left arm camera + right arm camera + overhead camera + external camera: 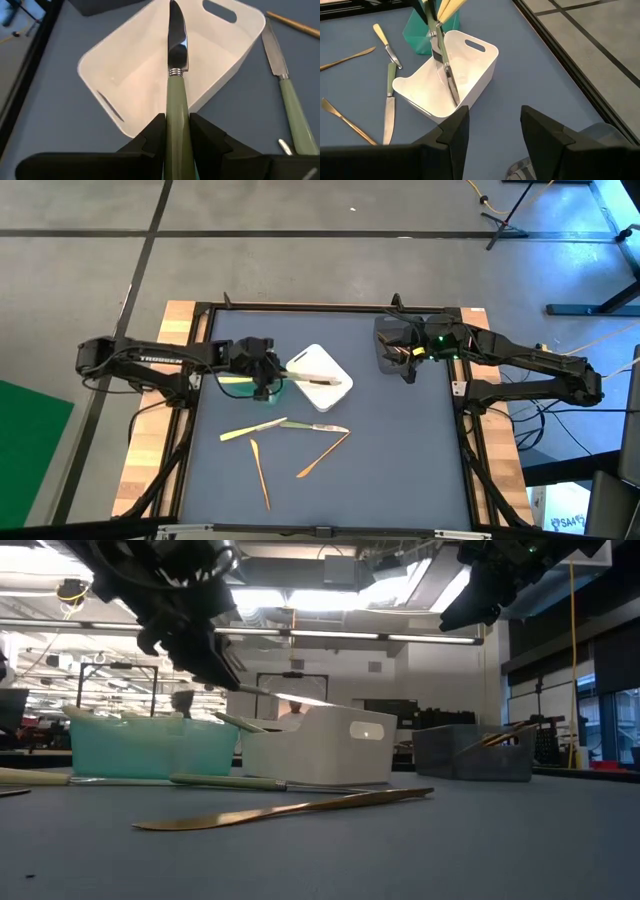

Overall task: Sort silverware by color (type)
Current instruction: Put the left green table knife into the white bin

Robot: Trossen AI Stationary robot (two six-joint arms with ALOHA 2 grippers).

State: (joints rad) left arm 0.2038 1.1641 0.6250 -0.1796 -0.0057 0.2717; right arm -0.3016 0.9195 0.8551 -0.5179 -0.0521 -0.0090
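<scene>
We see the left gripper [176,137] clamped on a green-handled knife [176,75], arm stretched in from the table's left side, wrist just above the green bin [240,385]. Blade points out over the white bin [320,375], tip above its inside. Right gripper [492,125] hangs w/ fingers parted & nothing between them, raised near the grey bin [392,340] at the far right corner. Other silverware [285,442] lies loose on the mat nearer the front edge.

Lab or workshop hall, ceiling strip lights [300,600], concrete floor [300,240], stand legs [590,305]
</scene>
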